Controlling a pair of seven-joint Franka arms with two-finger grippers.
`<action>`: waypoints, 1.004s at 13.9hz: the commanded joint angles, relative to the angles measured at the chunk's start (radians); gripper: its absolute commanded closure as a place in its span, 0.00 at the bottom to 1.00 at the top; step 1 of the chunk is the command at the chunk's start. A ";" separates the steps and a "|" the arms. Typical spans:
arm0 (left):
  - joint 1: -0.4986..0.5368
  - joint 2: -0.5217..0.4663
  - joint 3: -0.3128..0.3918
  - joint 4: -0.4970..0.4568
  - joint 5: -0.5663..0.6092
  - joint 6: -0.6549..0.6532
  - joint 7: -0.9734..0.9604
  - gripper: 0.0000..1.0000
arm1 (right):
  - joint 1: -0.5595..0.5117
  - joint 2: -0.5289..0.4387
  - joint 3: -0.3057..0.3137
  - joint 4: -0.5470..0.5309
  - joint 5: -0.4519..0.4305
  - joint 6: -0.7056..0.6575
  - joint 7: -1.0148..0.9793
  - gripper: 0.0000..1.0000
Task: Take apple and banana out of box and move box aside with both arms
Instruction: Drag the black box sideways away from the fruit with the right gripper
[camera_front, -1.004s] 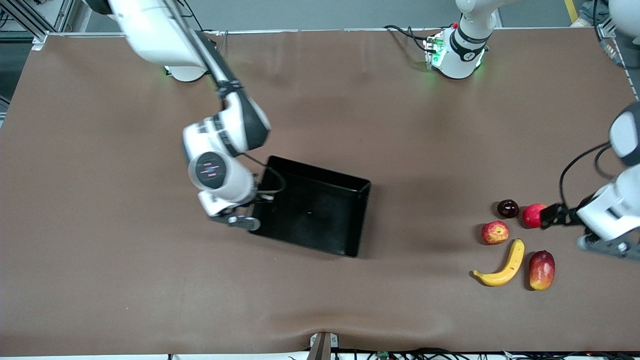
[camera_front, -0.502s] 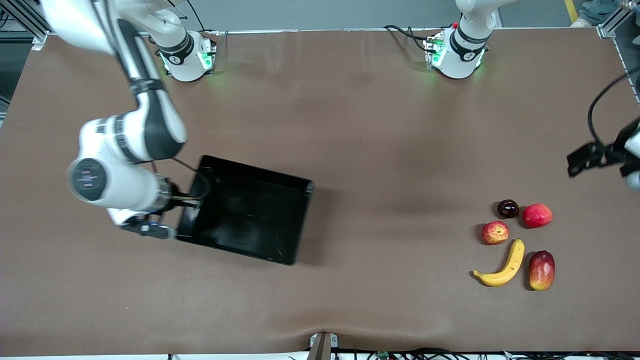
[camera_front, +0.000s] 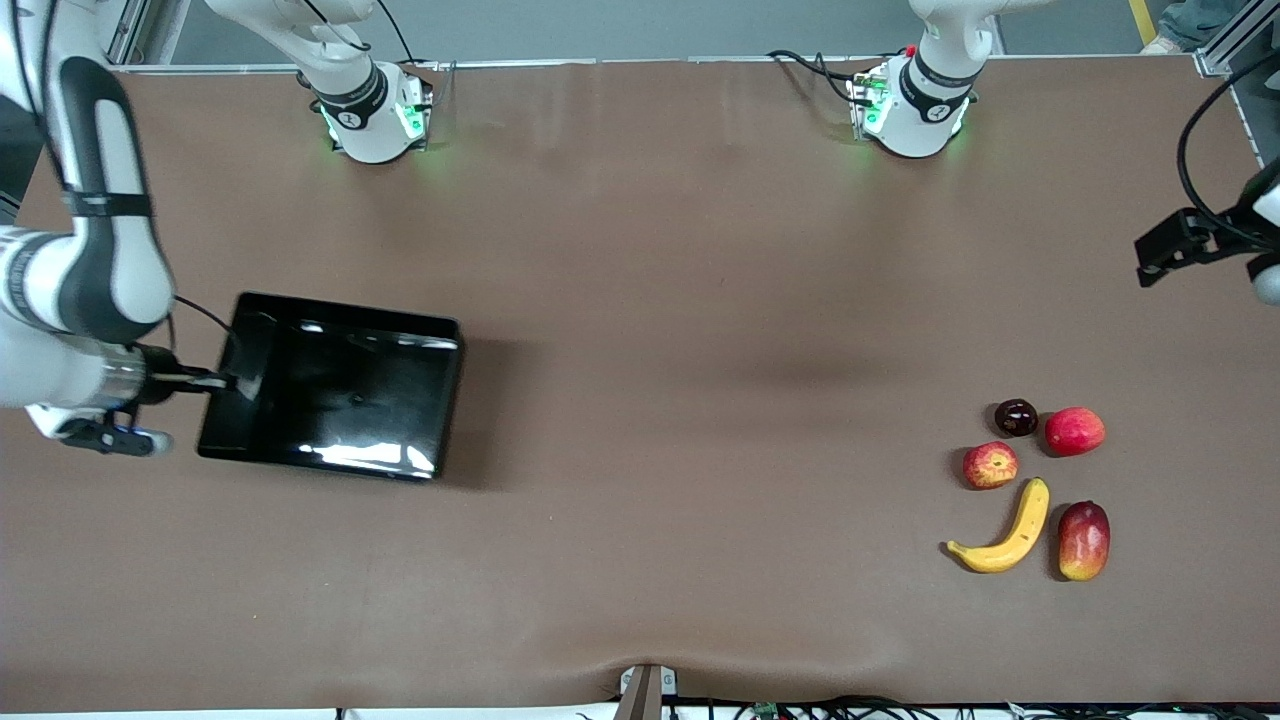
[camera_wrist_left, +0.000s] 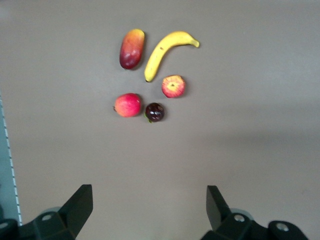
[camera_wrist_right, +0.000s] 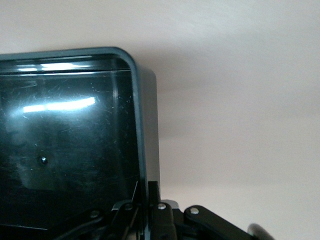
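The black glossy tray (camera_front: 340, 390) is toward the right arm's end of the table. My right gripper (camera_front: 228, 381) is shut on the tray's end wall, one finger inside and one outside; this also shows in the right wrist view, gripper (camera_wrist_right: 148, 200), wall (camera_wrist_right: 141, 130). The tray is empty. The streaked apple (camera_front: 990, 465) and the banana (camera_front: 1008, 530) lie toward the left arm's end. My left gripper (camera_front: 1165, 248) is open and empty, up over the table's edge. In the left wrist view the gripper (camera_wrist_left: 149, 205) is apart from the apple (camera_wrist_left: 173, 86) and banana (camera_wrist_left: 167, 50).
A dark plum (camera_front: 1016, 417) and a plain red fruit (camera_front: 1074, 431) lie beside the apple, farther from the front camera. A red-and-yellow mango (camera_front: 1083, 540) lies beside the banana. The brown table (camera_front: 700, 350) is bare between tray and fruits.
My right arm has moved the tray from the table's middle toward the right arm's end. My left gripper has risen away from the plain red fruit to the table's edge.
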 joint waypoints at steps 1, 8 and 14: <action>-0.128 -0.083 0.160 -0.083 -0.070 -0.001 -0.010 0.00 | -0.081 -0.055 0.027 -0.102 -0.035 0.050 -0.079 1.00; -0.121 -0.152 0.159 -0.189 -0.100 0.089 0.004 0.00 | -0.207 -0.027 0.030 -0.234 -0.037 0.282 -0.283 1.00; -0.127 -0.140 0.159 -0.193 -0.095 0.086 0.007 0.00 | -0.210 0.011 0.030 -0.240 -0.034 0.314 -0.283 0.01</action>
